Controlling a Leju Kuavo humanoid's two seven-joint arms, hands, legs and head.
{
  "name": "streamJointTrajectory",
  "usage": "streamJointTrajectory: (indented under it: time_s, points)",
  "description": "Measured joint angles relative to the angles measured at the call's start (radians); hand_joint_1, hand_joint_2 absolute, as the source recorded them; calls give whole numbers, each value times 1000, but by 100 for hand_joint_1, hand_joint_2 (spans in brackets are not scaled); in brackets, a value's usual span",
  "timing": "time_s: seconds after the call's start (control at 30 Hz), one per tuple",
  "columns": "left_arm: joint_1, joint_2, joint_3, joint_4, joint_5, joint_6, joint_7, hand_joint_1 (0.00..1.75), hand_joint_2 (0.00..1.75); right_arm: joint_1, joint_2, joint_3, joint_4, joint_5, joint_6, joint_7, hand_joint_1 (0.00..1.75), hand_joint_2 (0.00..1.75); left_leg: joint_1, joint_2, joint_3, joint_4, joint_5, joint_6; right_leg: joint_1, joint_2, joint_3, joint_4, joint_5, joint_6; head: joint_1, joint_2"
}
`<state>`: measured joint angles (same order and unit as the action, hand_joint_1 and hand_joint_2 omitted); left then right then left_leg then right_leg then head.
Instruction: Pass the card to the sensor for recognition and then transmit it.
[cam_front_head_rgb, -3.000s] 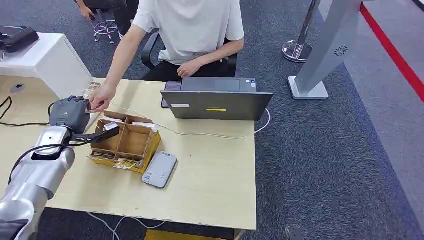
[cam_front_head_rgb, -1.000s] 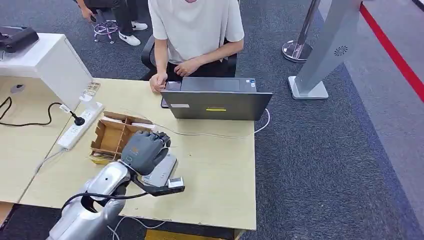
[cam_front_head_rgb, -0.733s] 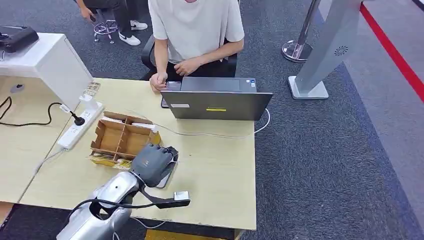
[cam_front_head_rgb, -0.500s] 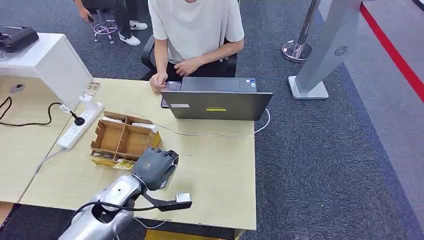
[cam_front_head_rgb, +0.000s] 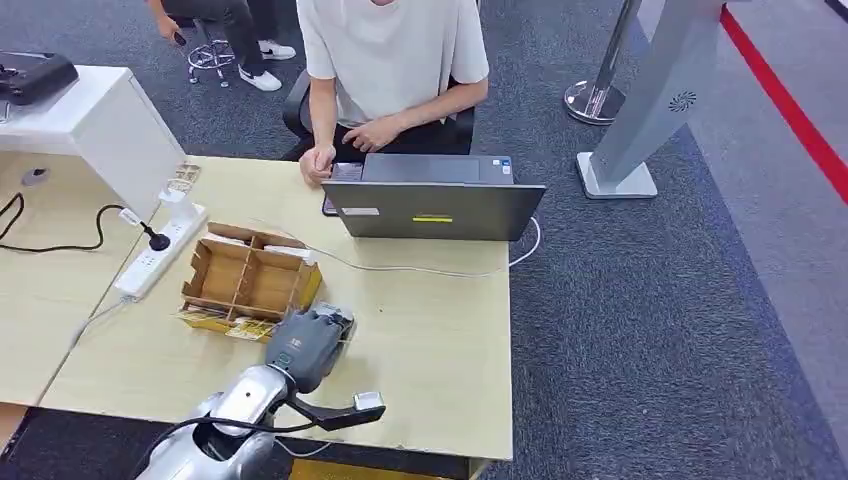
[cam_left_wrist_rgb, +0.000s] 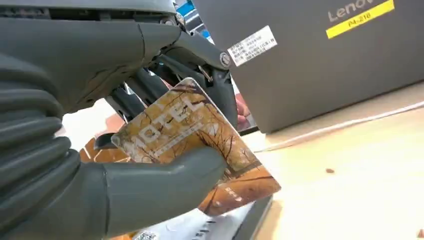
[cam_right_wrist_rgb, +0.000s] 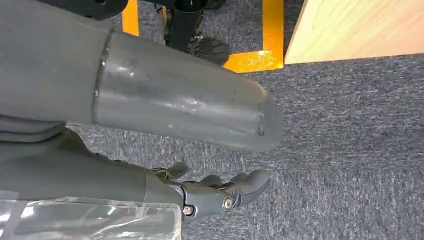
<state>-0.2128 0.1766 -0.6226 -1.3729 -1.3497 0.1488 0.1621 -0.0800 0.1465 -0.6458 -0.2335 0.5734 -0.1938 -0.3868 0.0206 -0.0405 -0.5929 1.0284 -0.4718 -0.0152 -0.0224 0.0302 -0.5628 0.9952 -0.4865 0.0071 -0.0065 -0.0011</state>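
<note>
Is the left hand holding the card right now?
Yes, in the left wrist view the left hand pinches the brown hotel card between thumb and fingers.

the hotel key card (cam_left_wrist_rgb: 195, 145), brown-orange with a bare-tree print and pale lettering, sits tilted at centre frame in the left wrist view, just above the grey card reader (cam_front_head_rgb: 343, 318), which lies flat, lower left of centre.

Desk (cam_front_head_rgb: 440, 350): laptop (cam_front_head_rgb: 432, 205) set at far edge, before seated person (cam_front_head_rgb: 392, 60). Compartmented cardboard box (cam_front_head_rgb: 248, 282) placed left of laptop, nearer front. Power strip (cam_front_head_rgb: 160, 250) laid left of box. Sensor (cam_front_head_rgb: 333, 318) located just front-right of box, mostly covered by left hand (cam_front_head_rgb: 303, 345). Card (cam_left_wrist_rgb: 195, 145) held in left hand, above sensor. White cabinet (cam_front_head_rgb: 95, 125) positioned at far left.
</note>
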Motion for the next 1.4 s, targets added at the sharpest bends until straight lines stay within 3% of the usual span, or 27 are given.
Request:
streamJointTrajectory:
  time_s: [1.13,1.4]
  points:
    - [-1,-17,0,35,-11,-9,4,175,175,0,0,-3,0,12,-2,10,0,0,0,0,0,0,0,0,0,0,0,0,0,0,0,0]
    - [-1,-30,0,53,-53,-35,57,175,175,0,0,-5,0,22,-2,16,0,0,0,0,1,0,0,0,0,0,1,0,0,0,0,0]
